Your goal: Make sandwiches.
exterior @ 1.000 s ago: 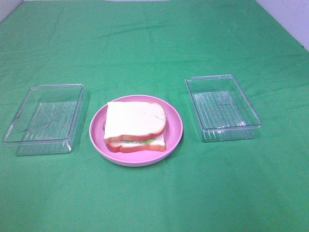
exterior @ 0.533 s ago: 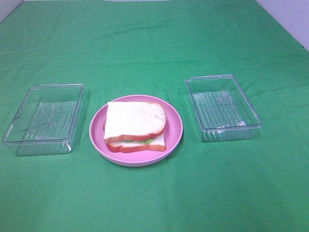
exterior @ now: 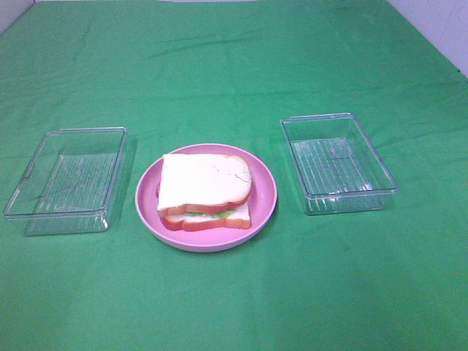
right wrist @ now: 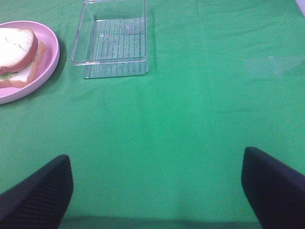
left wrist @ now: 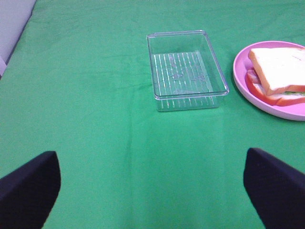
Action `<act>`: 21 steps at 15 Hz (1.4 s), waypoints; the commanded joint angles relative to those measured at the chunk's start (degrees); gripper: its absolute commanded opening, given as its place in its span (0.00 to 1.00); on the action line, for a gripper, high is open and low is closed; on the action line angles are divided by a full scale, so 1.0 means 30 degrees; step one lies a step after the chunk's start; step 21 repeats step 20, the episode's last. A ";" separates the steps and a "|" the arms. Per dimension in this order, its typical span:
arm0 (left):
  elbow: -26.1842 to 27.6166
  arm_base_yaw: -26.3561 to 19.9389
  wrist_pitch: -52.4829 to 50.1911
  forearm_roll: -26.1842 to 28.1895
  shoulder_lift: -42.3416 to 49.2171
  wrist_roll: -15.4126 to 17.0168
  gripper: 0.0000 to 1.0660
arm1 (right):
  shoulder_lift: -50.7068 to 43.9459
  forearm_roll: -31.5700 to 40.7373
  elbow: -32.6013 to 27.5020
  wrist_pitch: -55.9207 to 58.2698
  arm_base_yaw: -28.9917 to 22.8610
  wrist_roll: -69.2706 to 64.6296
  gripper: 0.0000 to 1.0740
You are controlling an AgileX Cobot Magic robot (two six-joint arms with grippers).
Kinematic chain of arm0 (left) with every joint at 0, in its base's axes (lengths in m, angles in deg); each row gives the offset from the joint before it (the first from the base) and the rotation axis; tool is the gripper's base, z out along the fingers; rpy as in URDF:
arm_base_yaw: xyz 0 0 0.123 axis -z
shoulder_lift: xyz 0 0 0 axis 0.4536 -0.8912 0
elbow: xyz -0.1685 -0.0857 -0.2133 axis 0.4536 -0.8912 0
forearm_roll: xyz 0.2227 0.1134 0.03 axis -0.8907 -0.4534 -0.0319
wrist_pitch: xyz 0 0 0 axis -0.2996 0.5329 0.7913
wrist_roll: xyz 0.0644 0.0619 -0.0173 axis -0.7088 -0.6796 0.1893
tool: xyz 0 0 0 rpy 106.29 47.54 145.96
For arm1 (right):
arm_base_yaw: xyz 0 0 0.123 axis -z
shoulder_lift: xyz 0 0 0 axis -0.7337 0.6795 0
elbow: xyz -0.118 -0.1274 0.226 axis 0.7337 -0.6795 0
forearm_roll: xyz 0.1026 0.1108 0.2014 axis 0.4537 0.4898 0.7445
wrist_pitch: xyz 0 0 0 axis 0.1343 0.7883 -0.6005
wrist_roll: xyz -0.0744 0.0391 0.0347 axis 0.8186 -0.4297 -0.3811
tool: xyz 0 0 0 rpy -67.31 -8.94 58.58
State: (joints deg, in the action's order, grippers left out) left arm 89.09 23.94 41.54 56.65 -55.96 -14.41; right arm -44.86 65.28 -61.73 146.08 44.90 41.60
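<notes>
Green-covered counter [left wrist: 95,119]. Clear plastic box [left wrist: 186,69] sits upright, ribbed floor, nothing inside. Just beside it, apart, pink plate [left wrist: 248,88] cut off by frame edge, carrying the sandwiches [left wrist: 279,71]: white slices, orange-brown crust, bit of green filling showing. Left gripper [left wrist: 152,183] spread wide over bare cloth, two dark fingers [left wrist: 28,188] at the frame corners, holding nothing.

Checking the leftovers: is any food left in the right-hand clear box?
No. The right box shows only its ribbed clear bottom; the sandwich sits on the pink plate.
</notes>
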 commanded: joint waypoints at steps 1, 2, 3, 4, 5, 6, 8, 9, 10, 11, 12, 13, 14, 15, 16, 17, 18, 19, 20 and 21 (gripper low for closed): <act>-0.0038 -0.0095 -0.0286 0.0210 0.0229 0.0095 0.92 | -0.0497 -0.0153 -0.0057 0.0019 0.0038 -0.0229 0.86; -0.0038 -0.0095 -0.0286 0.0210 0.0229 0.0095 0.92 | -0.0497 -0.0153 -0.0057 0.0019 0.0038 -0.0229 0.86; -0.0038 -0.0095 -0.0286 0.0210 0.0229 0.0095 0.92 | -0.0497 -0.0153 -0.0057 0.0019 0.0038 -0.0229 0.86; -0.0038 -0.0095 -0.0286 0.0210 0.0229 0.0095 0.92 | -0.0497 -0.0153 -0.0057 0.0019 0.0057 -0.0229 0.86; -0.0038 -0.0095 -0.0286 0.0210 0.0229 0.0095 0.92 | -0.0497 -0.0153 -0.0057 0.0019 0.0057 -0.0229 0.86; -0.0038 -0.0095 -0.0286 0.0210 0.0229 0.0095 0.92 | -0.0497 -0.0153 -0.0057 0.0019 0.0057 -0.0229 0.86; -0.0038 -0.0095 -0.0286 0.0210 0.0229 0.0095 0.92 | -0.0497 -0.0153 -0.0057 0.0019 0.0076 -0.0229 0.86; -0.0038 -0.0095 -0.0286 0.0210 0.0229 0.0095 0.92 | -0.0497 -0.0153 -0.0057 0.0019 0.0095 -0.0229 0.86; -0.0038 -0.0095 -0.0286 0.0210 0.0229 0.0095 0.92 | -0.0497 -0.0153 -0.0057 0.0019 0.0095 -0.0229 0.86; -0.0038 -0.0095 -0.0286 0.0210 0.0229 0.0095 0.92 | -0.0497 -0.0153 -0.0057 0.0019 0.0095 -0.0229 0.86; -0.0038 -0.0095 -0.0286 0.0210 0.0229 0.0095 0.92 | -0.0497 -0.0153 -0.0057 0.0019 0.0095 -0.0229 0.86; -0.0038 -0.0095 -0.0286 0.0210 0.0229 0.0095 0.92 | -0.0497 -0.0153 -0.0057 0.0019 0.0095 -0.0229 0.86; -0.0038 -0.0095 -0.0286 0.0210 0.0229 0.0095 0.92 | -0.0497 -0.0153 -0.0057 0.0019 0.0095 -0.0229 0.86; -0.0038 -0.0095 -0.0286 0.0210 0.0229 0.0095 0.92 | -0.0497 -0.0153 -0.0057 0.0019 0.0095 -0.0229 0.86; -0.0038 -0.0095 -0.0286 0.0210 0.0229 0.0095 0.92 | -0.0497 -0.0153 -0.0057 0.0019 0.0115 -0.0229 0.86; -0.0038 -0.0095 -0.0286 0.0210 0.0229 0.0095 0.92 | -0.0497 -0.0153 -0.0057 0.0019 0.0115 -0.0229 0.86; -0.0038 -0.0095 -0.0286 0.0210 0.0229 0.0095 0.92 | -0.0497 -0.0153 -0.0057 0.0019 0.0115 -0.0229 0.86; -0.0038 -0.0095 -0.0286 0.0210 0.0229 0.0095 0.92 | -0.0611 -0.0153 -0.0057 0.0019 0.0095 -0.0229 0.86; -0.0038 -0.0095 -0.0286 0.0210 0.0229 0.0095 0.92 | -0.0630 -0.0153 -0.0057 0.0019 0.0095 -0.0229 0.86; -0.0038 -0.0095 -0.0286 0.0210 0.0229 0.0095 0.92 | -0.0630 -0.0153 -0.0057 0.0019 0.0095 -0.0229 0.86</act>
